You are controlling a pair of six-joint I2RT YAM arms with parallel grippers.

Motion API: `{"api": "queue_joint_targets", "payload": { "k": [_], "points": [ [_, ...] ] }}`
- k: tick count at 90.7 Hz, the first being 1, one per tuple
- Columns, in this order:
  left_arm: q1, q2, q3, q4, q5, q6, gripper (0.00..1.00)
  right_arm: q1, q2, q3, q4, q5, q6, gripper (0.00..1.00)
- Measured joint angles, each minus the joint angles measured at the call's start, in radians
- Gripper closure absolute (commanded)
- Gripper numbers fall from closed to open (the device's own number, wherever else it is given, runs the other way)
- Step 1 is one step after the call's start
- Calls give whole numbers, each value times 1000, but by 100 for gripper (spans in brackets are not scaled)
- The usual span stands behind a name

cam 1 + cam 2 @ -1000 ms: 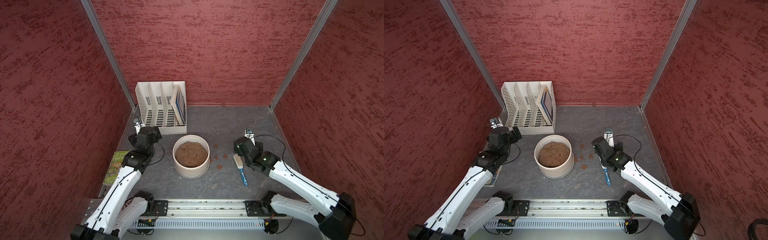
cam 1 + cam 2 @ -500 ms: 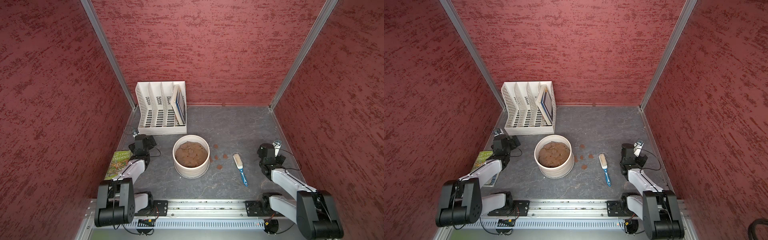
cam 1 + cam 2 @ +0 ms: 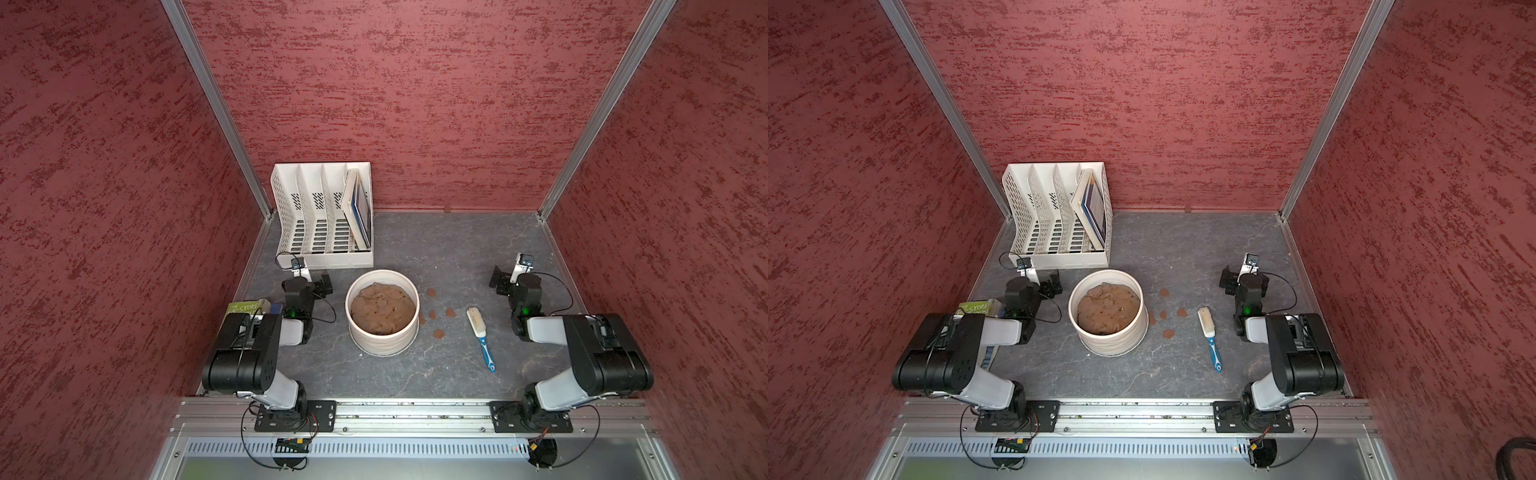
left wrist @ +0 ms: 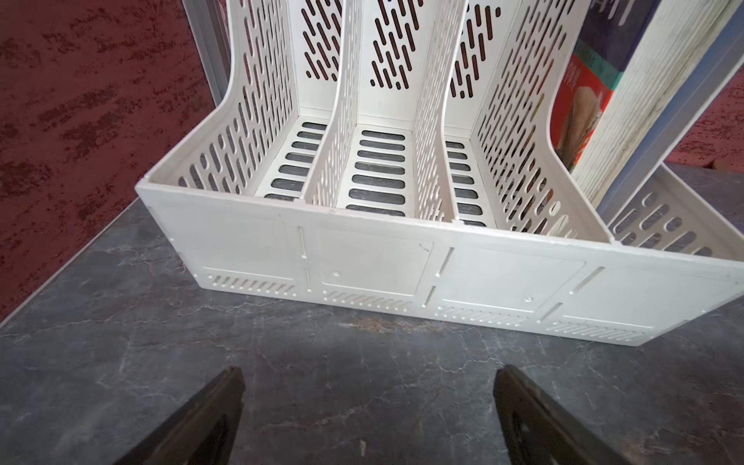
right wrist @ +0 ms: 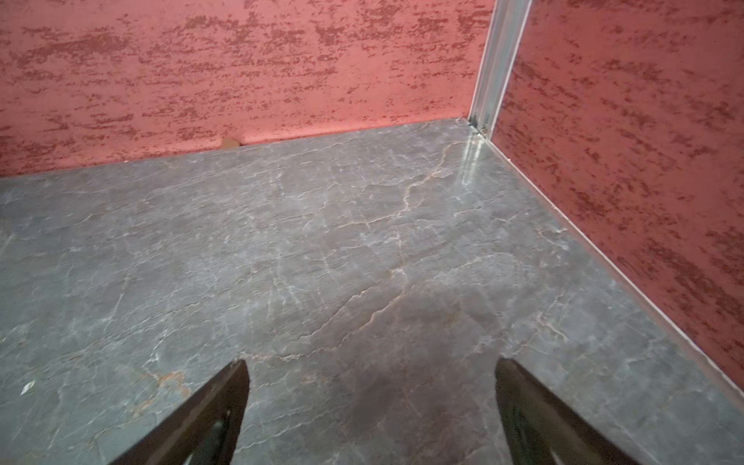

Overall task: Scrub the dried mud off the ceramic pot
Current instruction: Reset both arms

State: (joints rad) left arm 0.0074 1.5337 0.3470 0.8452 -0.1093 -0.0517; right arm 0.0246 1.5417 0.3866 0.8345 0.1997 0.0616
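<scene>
Sitting near the middle of the gray tabletop point(image 3: 436, 249), the cream pot point(image 3: 382, 347) is holding a lumpy brown mound point(image 3: 382, 307) that is filling most of its inside. Several small reddish-brown mud patches point(image 3: 449, 311) are lying flat on the tabletop just beside the pot, on the right arm's side. The nearest one is lying right at the pot's wall, though I cannot tell whether it is touching.

Beyond the patches from the pot, a brush point(image 3: 475, 322) with pale bristles and a blue handle is lying flat, touching nothing else. Behind the pot, a white slotted file rack point(image 3: 332, 261) is standing against the back wall, with books point(image 3: 358, 208) leaning in its end compartment.

The left tool point(image 4: 369, 369) is hanging low between pot and rack, off to the pot's left. It is pointing at the rack with its jaws spread wide and gripping nothing. The right tool point(image 5: 370, 366) is hanging well apart from the pot, past the brush. Its jaws are likewise spread wide over bare tabletop, holding nothing. A green book point(image 3: 243, 308) is lying beyond the left arm from the pot, partly hidden.
</scene>
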Motion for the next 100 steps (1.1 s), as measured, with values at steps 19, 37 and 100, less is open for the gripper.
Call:
{"api": "queue_joint_targets", "payload": {
  "k": [19,37,100],
  "points": [
    [-8,0,1,53,-24,18,0,5,1,-6,44,-18,-20,1],
    [-9,0,1,57,-29,24,0,6,1,-8,59,-21,-26,1],
    [-9,0,1,62,-28,24,0,6,1,-8,60,-23,-29,1]
  ]
}}
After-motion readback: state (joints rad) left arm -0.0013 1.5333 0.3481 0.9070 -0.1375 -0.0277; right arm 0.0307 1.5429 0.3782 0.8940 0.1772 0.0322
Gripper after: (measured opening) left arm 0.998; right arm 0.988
